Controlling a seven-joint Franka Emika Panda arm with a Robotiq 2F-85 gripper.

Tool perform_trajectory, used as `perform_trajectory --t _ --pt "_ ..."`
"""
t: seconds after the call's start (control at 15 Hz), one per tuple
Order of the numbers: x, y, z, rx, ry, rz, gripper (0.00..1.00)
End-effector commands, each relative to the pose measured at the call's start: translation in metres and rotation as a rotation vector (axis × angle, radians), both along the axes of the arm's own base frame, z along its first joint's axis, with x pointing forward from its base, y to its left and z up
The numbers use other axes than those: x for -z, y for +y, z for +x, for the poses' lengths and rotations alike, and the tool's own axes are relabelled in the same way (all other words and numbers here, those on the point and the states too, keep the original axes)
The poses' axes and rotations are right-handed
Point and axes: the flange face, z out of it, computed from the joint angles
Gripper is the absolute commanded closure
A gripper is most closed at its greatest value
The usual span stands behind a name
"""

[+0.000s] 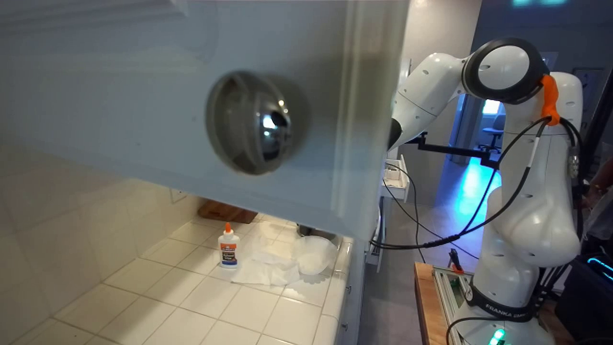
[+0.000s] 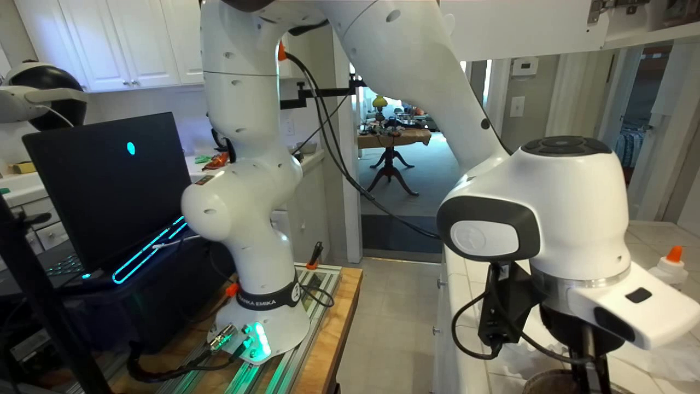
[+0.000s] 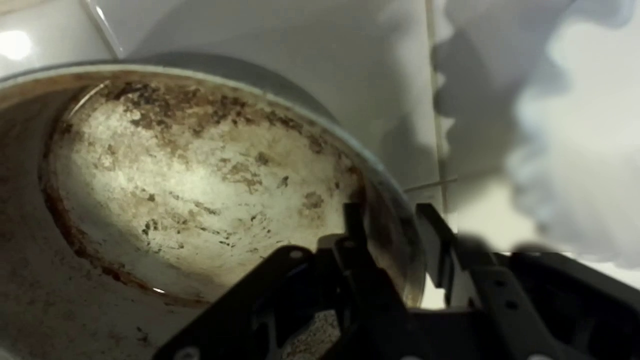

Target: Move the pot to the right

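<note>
The gripper (image 3: 390,215) straddled the rim of the pot (image 3: 200,200), jaws parted, one finger inside; a glue bottle (image 1: 229,248) stood on the counter (image 1: 191,306).

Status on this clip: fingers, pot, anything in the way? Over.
Fingers open, one inside the pot, one outside. Pot on tiled counter, no closed grip visible. White frilly material beside it, possibly in the way.
</note>
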Motion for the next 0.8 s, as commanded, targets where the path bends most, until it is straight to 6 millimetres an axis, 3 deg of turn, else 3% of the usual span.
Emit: perform_trajectory --t 0.0,0.07,0.73 --pt "-0.003 -0.002 0.003 0.043 -0.009 0.017 0.95" --pt "-0.005 -0.003 0.003 0.048 -0.012 0.016 1.00" --pt "-0.034 -0.047 -0.013 0.124 -0.048 -0.037 0.98"
